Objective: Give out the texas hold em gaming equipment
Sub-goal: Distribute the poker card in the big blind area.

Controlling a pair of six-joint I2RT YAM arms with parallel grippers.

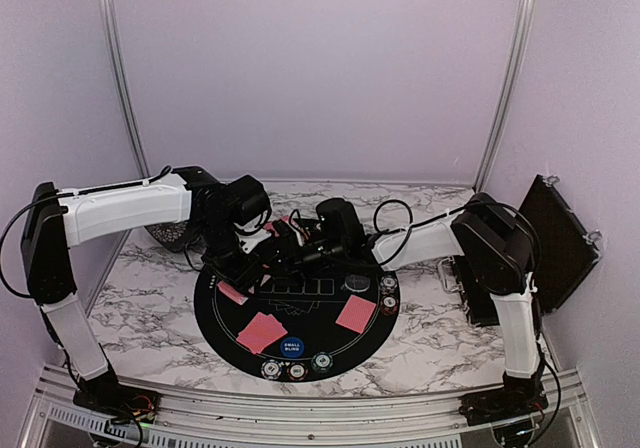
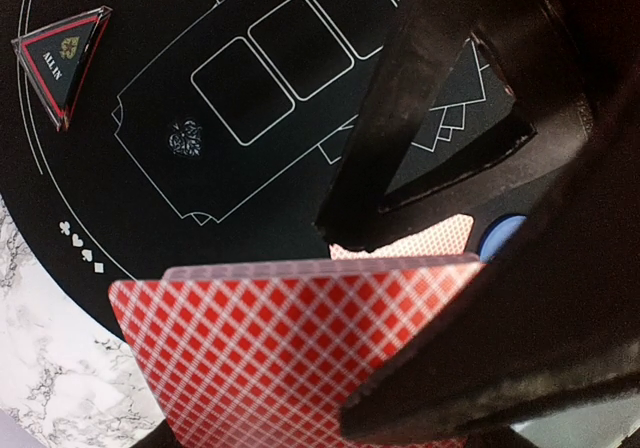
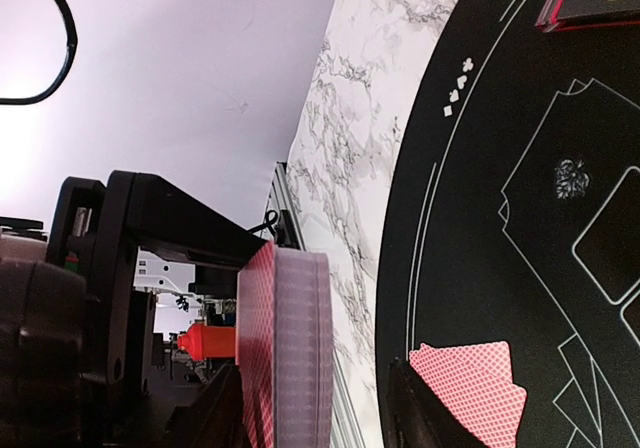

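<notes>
Pale lilac walls (image 1: 320,68) close the place in on three sides, with an aluminium post (image 1: 120,78) at each back corner. The surface (image 1: 140,303) is white, grey-veined marble, and a big round black mat (image 1: 222,318) printed with white card outlines lies in the middle of it. A black case (image 1: 560,233) leans at the right wall.

Both arms reach in over the mat's far left side. The left arm's fingers (image 2: 500,368) are clamped on a deck of red-backed cards (image 1: 232,291), held above the mat's left edge. The right arm's fingers (image 3: 415,413) stand apart on either side of that deck, with a gap still showing.

On the mat:
- two small lots of face-down cards (image 1: 262,331)
- a blue button (image 1: 292,346)
- three striped chips (image 1: 297,371) along the near rim
- more chips (image 1: 388,290) beside a dark button (image 1: 357,283)
- a black triangular marker (image 2: 62,58)
</notes>
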